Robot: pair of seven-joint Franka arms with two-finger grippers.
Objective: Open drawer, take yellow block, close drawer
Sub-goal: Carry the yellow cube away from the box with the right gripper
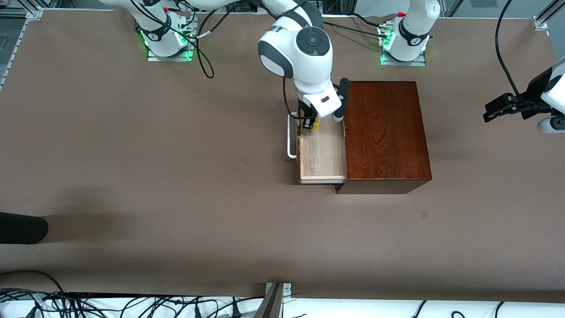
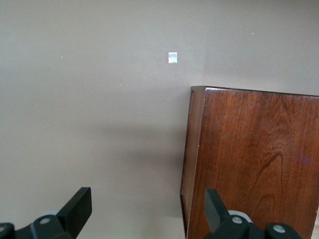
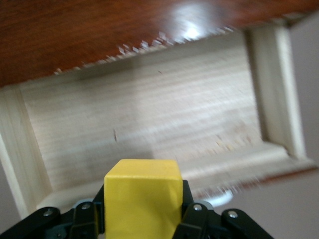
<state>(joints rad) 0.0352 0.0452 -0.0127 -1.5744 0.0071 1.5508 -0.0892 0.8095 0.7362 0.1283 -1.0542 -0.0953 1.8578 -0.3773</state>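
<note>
The mahogany box [image 1: 384, 128] stands mid-table. Its drawer [image 1: 322, 154] is pulled out toward the right arm's end, with the bare-wood tray showing and the white loop handle [image 1: 290, 137] on its front. My right gripper [image 1: 311, 123] is shut on the yellow block [image 1: 316, 124] and holds it just above the tray. In the right wrist view the block [image 3: 142, 199] sits between the fingers, over the drawer floor [image 3: 149, 114]. My left gripper [image 1: 496, 109] is open and empty. It waits over the table at the left arm's end, beside the box [image 2: 254, 159].
A dark object [image 1: 22, 227] juts in at the table edge at the right arm's end. A small pale mark [image 2: 172, 58] lies on the table near the box's corner. Cables [image 1: 132, 304] run along the table's near edge.
</note>
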